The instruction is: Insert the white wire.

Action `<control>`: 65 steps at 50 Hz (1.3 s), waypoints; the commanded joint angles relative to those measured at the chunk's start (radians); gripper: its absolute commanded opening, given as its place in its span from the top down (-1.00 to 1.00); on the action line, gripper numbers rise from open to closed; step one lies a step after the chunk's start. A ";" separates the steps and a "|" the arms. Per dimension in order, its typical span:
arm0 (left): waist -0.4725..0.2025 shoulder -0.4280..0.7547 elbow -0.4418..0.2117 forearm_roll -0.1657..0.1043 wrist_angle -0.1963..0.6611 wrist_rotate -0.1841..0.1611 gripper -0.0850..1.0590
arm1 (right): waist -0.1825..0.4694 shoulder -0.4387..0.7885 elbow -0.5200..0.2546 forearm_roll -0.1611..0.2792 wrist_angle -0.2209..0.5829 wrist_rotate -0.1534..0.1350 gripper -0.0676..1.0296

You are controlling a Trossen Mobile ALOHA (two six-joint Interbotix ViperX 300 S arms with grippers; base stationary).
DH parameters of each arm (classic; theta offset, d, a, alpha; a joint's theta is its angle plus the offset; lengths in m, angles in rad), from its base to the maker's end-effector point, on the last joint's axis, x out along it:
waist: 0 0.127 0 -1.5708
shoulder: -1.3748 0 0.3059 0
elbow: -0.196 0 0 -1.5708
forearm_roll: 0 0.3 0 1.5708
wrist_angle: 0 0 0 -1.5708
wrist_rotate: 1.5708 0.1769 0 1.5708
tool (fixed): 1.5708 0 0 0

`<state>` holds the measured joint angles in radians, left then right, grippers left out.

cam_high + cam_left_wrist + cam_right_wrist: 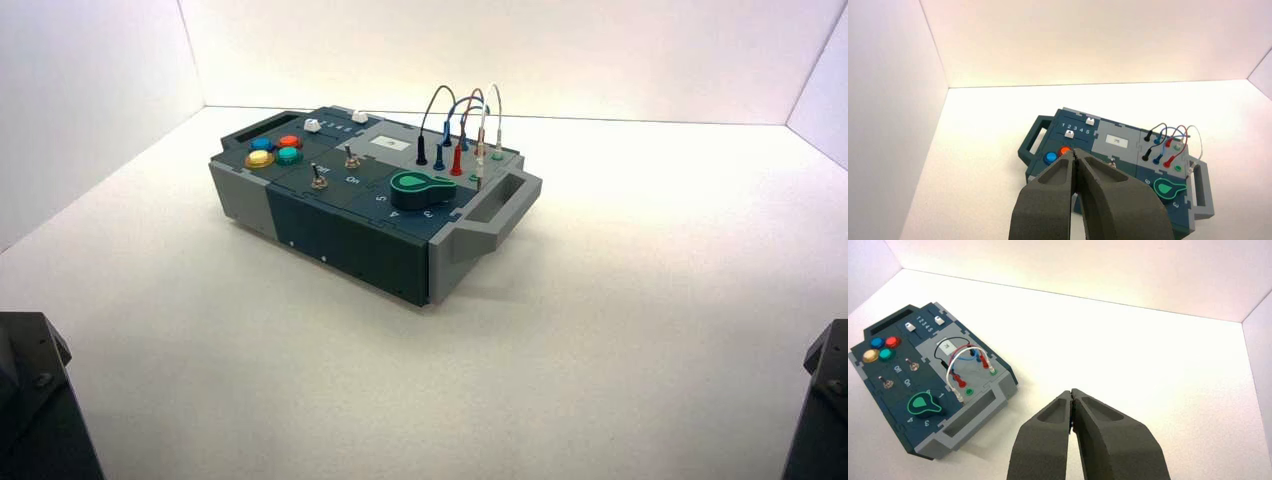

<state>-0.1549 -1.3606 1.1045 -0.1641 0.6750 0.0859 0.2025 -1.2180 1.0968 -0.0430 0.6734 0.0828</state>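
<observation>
Pale worktop [330, 370] up front, and both the left gripper [1074, 152] and right gripper [1072, 392] are just waiting at its near corners, fingers pressed together. Beyond them the white wire [954, 357] is arching over the box's socket panel, far end in a green socket [993, 372], near plug [959, 396] resting beside the empty green one [969, 391], so I'm guessing it's approach time, with the right arm needing to open, pinch that plug and line it up.

The shut tool [1074, 151] overlaps the view of the box [1122, 152] with its wires [1166, 131].
</observation>
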 commanded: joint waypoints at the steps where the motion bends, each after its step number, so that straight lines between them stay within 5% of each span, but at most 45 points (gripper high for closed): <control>1: 0.006 0.005 -0.012 0.002 -0.011 -0.003 0.91 | -0.005 0.009 -0.025 0.005 -0.005 0.005 0.92; 38: 0.006 0.005 -0.012 0.002 -0.012 -0.003 0.91 | 0.002 0.075 -0.026 0.037 -0.012 -0.002 0.92; 65: 0.008 0.008 -0.011 0.002 -0.023 -0.003 0.91 | 0.091 0.288 -0.058 0.143 0.020 -0.055 0.83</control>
<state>-0.1534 -1.3637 1.1045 -0.1641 0.6642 0.0844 0.2592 -0.9664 1.0769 0.0828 0.6980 0.0337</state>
